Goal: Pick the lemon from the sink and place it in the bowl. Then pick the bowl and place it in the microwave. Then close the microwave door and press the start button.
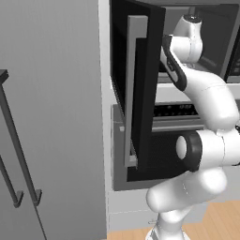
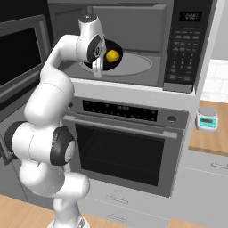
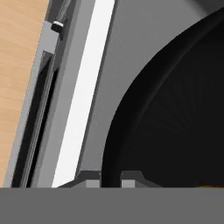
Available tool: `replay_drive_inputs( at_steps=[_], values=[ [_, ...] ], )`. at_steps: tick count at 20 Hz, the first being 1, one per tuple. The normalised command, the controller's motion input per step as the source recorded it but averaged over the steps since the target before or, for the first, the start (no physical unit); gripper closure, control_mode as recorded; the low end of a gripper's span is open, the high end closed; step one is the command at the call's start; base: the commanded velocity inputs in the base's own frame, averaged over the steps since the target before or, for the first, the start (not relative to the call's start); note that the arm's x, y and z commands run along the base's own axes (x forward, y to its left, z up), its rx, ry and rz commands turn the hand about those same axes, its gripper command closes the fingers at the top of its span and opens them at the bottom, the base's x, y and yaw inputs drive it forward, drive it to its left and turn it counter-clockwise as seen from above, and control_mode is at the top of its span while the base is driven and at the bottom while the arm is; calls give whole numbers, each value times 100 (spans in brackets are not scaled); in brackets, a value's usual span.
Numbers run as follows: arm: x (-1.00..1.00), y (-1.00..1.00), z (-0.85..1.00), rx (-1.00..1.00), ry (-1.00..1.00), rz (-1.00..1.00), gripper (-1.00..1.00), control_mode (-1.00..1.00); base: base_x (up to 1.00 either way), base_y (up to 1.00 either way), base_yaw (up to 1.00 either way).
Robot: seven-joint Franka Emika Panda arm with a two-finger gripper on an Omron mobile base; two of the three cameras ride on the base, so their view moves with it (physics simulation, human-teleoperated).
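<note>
1. Overhead, the microwave (image 2: 129,44) sits built in above the oven (image 2: 129,147); its grey cavity stands open so that the load can be set on the turntable (image 2: 138,64).
2. Swung wide at 9 o'clock of the cavity, the microwave door (image 1: 140,84) shows its grey inner frame; it is held clear of the arm and is judged not yet ready to close while the arm reaches inside.
3. Inside the cavity, toward 9 o'clock on the turntable, the bowl (image 2: 109,62) lies low over the glass; whether it rests fully on it cannot be told.
4. Within the bowl rests the lemon (image 2: 113,55), which suggests the first transfer is complete.
5. At the bowl's rim, near 8 o'clock, the gripper (image 3: 109,180) is closed, its fingertips (image 3: 92,179) pinching the black edge, a rim hold suited to carrying a shallow dish level. Release is the judged next step.
</note>
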Motion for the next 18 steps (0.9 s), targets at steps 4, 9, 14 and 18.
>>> replay_drive_inputs(
  at_steps=[4,9,14,18],
  values=[
    [41,-1,-10,0,0,6,100,-100,0,0,0],
    [26,0,-17,0,0,1,100,-100,0,0,0],
    [12,0,-27,-2,0,0,-100,-100,0,0,0],
    [1,-5,-4,0,-11,0,-100,-100,0,0,0]
  ],
)
